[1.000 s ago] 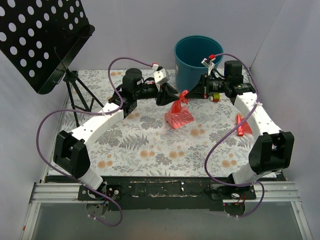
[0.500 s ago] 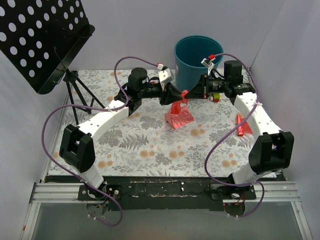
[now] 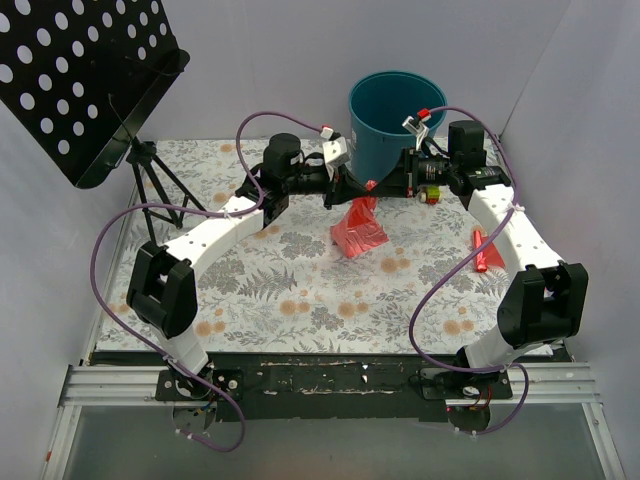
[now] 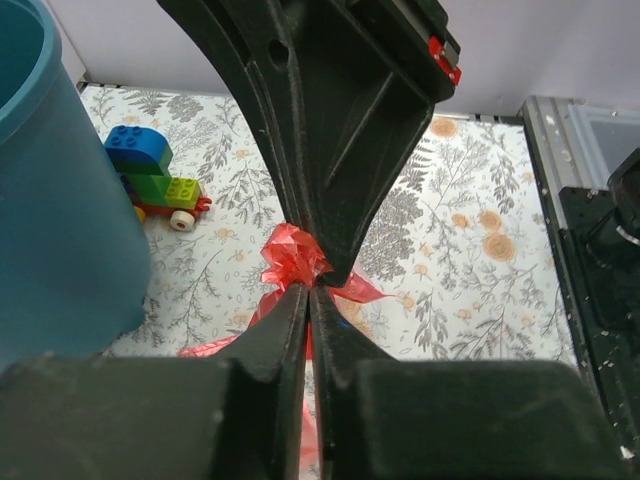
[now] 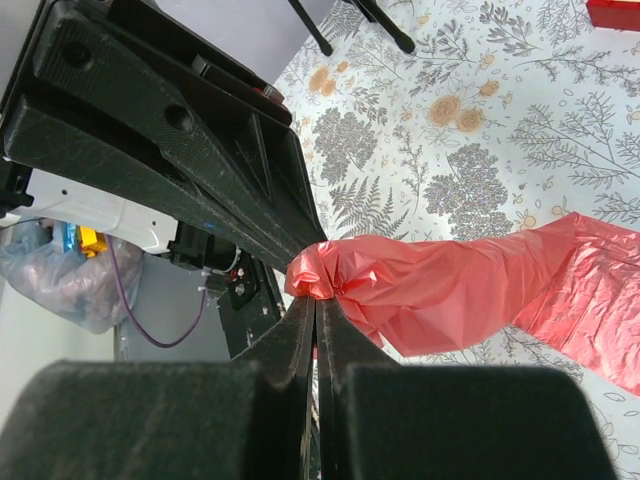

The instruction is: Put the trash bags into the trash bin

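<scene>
A: Where are the bin and the bag?
B: The trash bin (image 3: 362, 140) stands at the back. The trash bag (image 3: 360, 228) hangs just in front of it, its lower folds resting on the floral cloth (image 3: 280, 280).
A: And the grippers?
B: The left gripper (image 4: 308, 290) and right gripper (image 5: 316, 300) meet tip to tip, both pinched tight on the bag's bunched top.

Left arm (image 3: 215, 225): base at 7 o'clock, elbow at 8, forearm stretched toward 2 o'clock.
Left hand (image 3: 359, 185): fingers pressed together on the top of the bag (image 3: 358, 228).
Right arm (image 3: 510, 230): base at 5 o'clock, elbow at 4, wrist turned toward 9.
Right hand (image 3: 380, 186): fingers clamped on the same bag top, tip to tip with its partner.
</scene>
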Tool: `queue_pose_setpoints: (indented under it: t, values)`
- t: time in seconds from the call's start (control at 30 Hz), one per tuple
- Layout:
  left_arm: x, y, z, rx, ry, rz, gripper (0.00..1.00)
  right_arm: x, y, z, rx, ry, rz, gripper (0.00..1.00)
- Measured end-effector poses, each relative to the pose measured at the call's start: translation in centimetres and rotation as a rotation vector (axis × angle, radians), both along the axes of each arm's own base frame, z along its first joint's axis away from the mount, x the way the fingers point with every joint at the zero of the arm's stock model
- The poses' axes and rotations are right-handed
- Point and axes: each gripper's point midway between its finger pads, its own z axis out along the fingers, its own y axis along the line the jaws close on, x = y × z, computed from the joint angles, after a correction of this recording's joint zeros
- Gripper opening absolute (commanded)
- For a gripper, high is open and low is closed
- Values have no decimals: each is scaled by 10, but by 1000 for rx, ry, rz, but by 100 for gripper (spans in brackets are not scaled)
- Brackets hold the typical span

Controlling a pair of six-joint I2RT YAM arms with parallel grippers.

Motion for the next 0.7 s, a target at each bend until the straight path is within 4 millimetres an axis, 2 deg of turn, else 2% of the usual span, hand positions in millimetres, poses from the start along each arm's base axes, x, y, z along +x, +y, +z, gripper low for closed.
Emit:
queue_pose_setpoints:
  t: [0.1,0.13,0.17,0.37,0.7]
  values:
    - [0,-1,-2,5,-6,-10,0,0,0,0,1,2,2,16]
    - [0,0,-2,8,-8,-12,0,-1,0,0,5,5,7,12]
    - [-1,0,-2,9,-12,-15,0,-2,1,1,9,6,12,2]
    - [-2,2,-4,23,-20,-22,0,-4,1,0,21,9,31,1]
    - [-2,14,3,25,-18,-2,0,-4,-1,2,32,4,39,1]
